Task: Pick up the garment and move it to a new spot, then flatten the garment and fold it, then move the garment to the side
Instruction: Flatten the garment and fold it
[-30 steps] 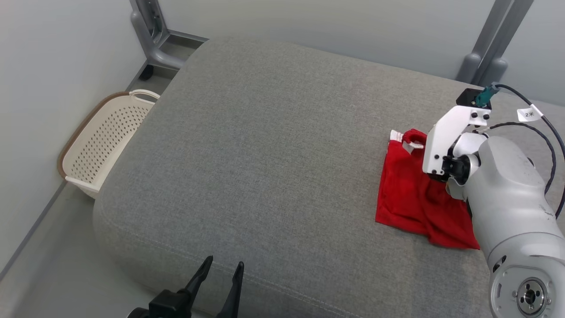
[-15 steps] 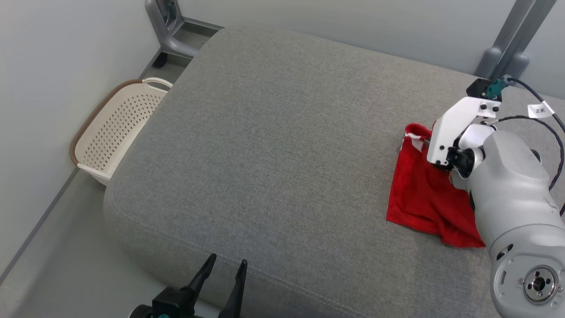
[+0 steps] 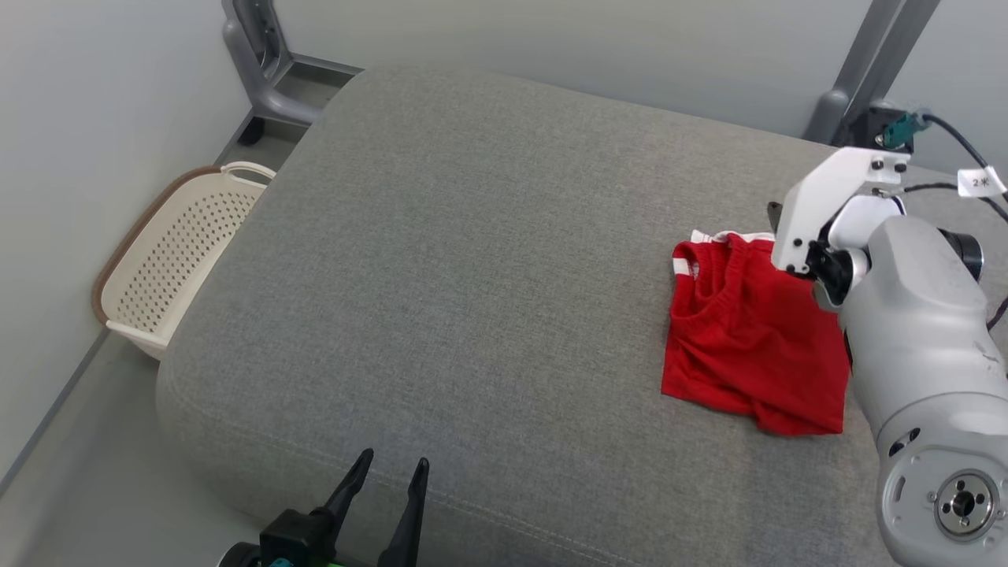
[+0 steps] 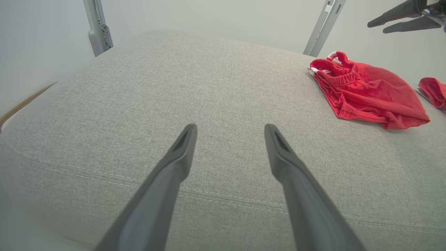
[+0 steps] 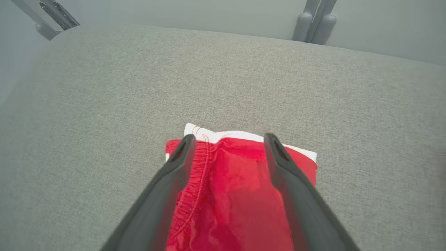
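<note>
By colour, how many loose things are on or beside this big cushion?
Red: 2, the garment and a smaller red bundle near it, cut off by the picture's edge.
Cream: 1, the basket on the floor.
Total: 3.

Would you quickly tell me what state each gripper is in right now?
Left gripper: open, holding nothing.
Right gripper: open over the red garment, holding nothing.

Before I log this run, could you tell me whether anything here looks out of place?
The cream basket stands upright between the wall and the cushion; the red garment lies rumpled rather than flat.
</note>
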You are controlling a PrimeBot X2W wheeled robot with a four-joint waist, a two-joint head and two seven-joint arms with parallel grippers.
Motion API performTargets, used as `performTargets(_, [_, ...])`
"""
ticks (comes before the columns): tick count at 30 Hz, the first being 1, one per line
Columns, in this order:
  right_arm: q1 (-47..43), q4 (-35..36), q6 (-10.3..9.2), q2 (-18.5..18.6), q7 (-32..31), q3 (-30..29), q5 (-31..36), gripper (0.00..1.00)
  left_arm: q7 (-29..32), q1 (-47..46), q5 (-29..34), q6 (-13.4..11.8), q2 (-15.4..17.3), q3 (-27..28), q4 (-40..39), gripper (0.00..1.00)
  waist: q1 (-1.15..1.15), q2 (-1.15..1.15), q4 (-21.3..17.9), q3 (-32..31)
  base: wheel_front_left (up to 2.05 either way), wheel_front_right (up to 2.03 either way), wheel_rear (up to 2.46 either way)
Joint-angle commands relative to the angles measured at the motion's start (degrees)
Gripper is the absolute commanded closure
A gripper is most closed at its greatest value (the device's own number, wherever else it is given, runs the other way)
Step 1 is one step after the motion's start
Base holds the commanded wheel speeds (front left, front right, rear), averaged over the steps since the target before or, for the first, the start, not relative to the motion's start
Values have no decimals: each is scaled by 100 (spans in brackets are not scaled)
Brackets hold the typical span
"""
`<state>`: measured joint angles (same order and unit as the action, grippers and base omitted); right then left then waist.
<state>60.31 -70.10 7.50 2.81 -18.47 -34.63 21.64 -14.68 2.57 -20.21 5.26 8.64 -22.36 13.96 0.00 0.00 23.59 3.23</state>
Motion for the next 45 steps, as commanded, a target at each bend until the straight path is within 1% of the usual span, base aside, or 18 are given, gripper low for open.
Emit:
performTargets(1, [-253,144,-2,17,48,-66,160,0,-23,-15,-37,-36,63,22,-10,0,0,0,-127,-108,0,0,0])
performTargets(4, [-481,295,-2,18,79,-113,330,0,-26,11,-40,-55,74,31,-17,0,0,0,-198,-157,0,0,0])
performTargets(5, [-566,337,-2,20,115,-125,379,3,-27,19,-47,-58,78,35,-20,0,0,0,-220,-168,0,0,0])
performTargets(6, [-655,360,-3,21,144,-113,440,30,-28,28,-53,-63,81,35,-25,0,0,0,-239,-174,0,0,0])
performTargets(7, [-733,366,-2,20,178,-95,479,74,-29,38,-57,-72,76,31,-32,0,0,0,-254,-176,0,0,0])
performTargets(8, [-796,363,-3,18,236,-87,494,100,-30,49,-59,-81,70,25,-43,0,0,0,-266,-175,0,0,0])
performTargets(12, [-931,349,-2,19,412,-33,568,100,-34,58,-68,-93,43,-14,-90,0,0,0,-273,-105,0,0,0])
performTargets(15, [-955,315,-3,19,633,19,583,100,-38,-3,-71,-64,18,-59,-91,0,0,0,-209,-25,0,0,0])
performTargets(21, [-1009,228,-3,22,1021,149,659,100,-48,-88,-84,-20,-29,-109,-4,0,0,0,17,146,0,0,0])
performTargets(26, [-1137,189,-2,21,1309,289,870,100,-45,-144,-86,15,-113,-156,44,0,0,0,282,325,0,0,0])
performTargets(35, [-1185,121,-2,22,1594,485,1002,100,-53,-216,-59,43,-210,-220,87,0,0,0,584,591,0,0,0])
performTargets(40, [-1043,-28,-2,19,1730,589,876,100,-50,-242,-32,75,-280,-229,108,0,0,0,670,666,0,0,0])
performTargets(45, [-926,-236,-2,20,1782,750,678,100,-51,-265,-16,79,-317,-190,158,0,0,0,671,619,0,0,0])
